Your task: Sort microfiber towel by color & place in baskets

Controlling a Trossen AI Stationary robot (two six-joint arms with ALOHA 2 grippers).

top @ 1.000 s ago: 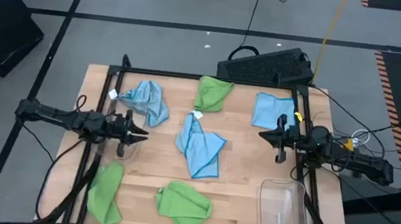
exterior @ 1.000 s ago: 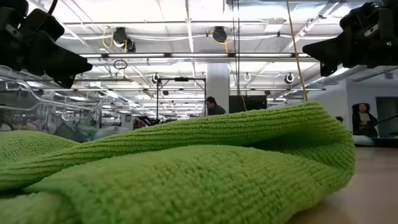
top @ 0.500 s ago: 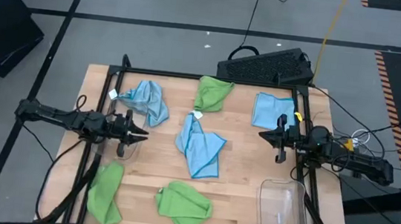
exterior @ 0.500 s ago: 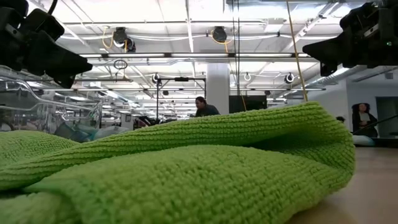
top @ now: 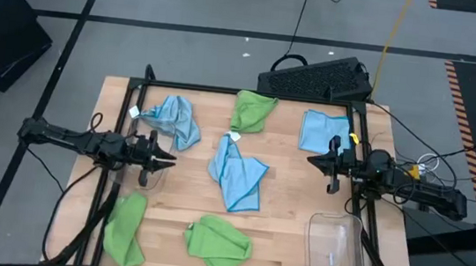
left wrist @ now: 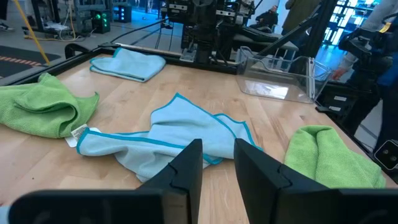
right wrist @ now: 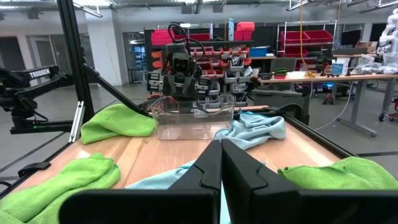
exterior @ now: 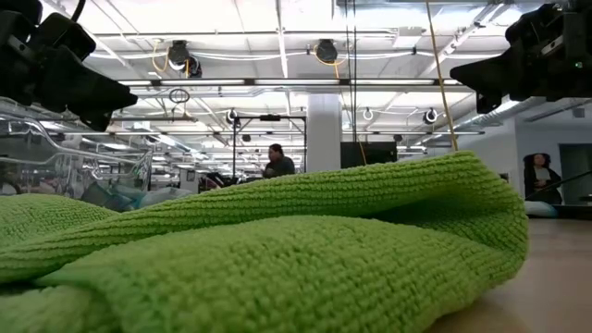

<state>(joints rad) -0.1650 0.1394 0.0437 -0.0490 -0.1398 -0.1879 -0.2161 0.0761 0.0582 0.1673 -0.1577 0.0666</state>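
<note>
Wood only partly bare between arms — blue towel (top: 236,174) blocks centre.
</note>
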